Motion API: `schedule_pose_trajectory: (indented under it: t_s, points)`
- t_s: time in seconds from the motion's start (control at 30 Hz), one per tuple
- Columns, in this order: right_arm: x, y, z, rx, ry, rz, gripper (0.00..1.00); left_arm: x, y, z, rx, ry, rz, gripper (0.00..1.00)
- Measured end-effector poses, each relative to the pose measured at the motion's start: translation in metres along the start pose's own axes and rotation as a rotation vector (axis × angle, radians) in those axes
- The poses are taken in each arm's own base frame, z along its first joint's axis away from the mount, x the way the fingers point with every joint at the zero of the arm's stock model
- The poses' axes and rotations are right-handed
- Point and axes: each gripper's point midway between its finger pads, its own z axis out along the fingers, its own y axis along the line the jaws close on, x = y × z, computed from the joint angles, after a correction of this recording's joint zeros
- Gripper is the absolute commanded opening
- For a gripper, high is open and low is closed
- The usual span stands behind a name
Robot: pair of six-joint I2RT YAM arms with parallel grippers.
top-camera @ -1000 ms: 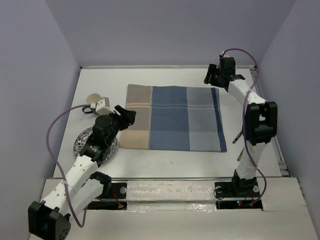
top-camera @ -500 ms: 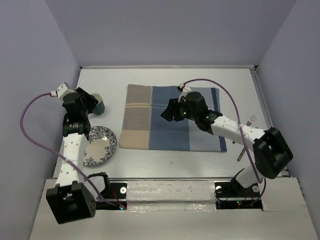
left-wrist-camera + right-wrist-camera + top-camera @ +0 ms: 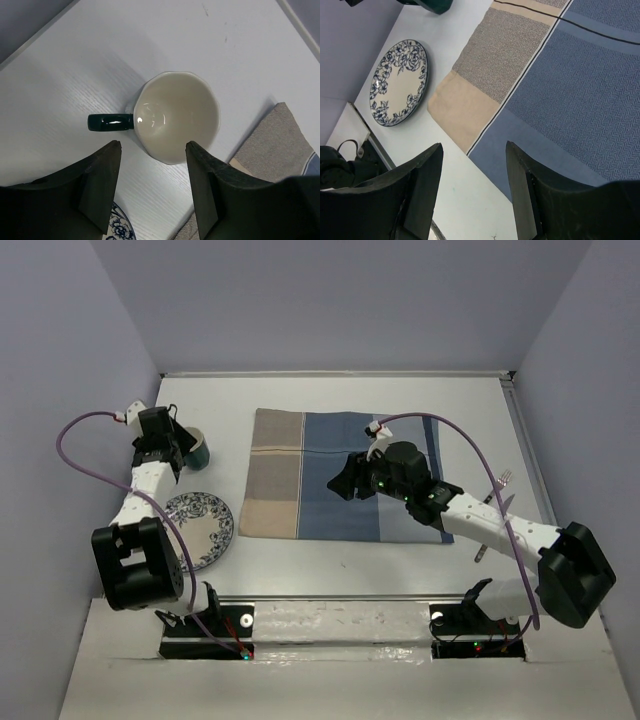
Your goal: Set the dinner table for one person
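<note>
Change: since half a second ago the left arm's elbow is drawn in close to the plate, and the right arm is shifted a little toward the near edge.
Dinner table (image 3: 330,550): a flat, rectangular white top with a faint linear grain. It is spread under everything else and is bordered by plain lavender walls.
Placemat (image 3: 340,475): a rectangular woven cloth with a herringbone texture. It is blocked in tan, grey-brown and blue with thin dark stripes, and is laid flat at the table's middle.
Plate (image 3: 205,525): a round glazed ceramic piece, white with a blue floral band. It is laid on bare tabletop near the placemat's near-left corner, with a gap between them.
Mug (image 3: 177,117): set upright beyond the plate. It is glossy dark green outside and cream inside, with a faceted rim and a loop handle.
Fork (image 3: 497,502): a slim metal utensil, laid on bare tabletop to the right of the placemat.
Left gripper (image 3: 152,147): its black, flat-faced fingers are spread wide and nothing is held. It is hung above the mug.
Right gripper (image 3: 472,150): its fingers are spread wide and nothing is held. It is held over the placemat's middle.
</note>
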Motion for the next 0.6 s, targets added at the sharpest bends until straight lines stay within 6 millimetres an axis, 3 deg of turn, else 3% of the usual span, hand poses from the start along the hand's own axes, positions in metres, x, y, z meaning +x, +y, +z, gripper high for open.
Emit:
schedule_pose_trajectory:
  t_s: [0.2, 0.43, 0.6]
  points:
    - [0.0, -0.001, 0.0, 0.003, -0.001, -0.005, 0.59, 0.013, 0.014, 0.016, -0.069, 0.028, 0.018, 0.59]
    - [0.006, -0.005, 0.004, 0.014, 0.017, -0.002, 0.59, 0.023, 0.019, 0.03, -0.089, 0.049, 0.023, 0.44]
    - [0.008, -0.007, 0.006, 0.02, 0.022, -0.001, 0.59, 0.024, 0.016, 0.038, -0.079, 0.042, 0.016, 0.19]
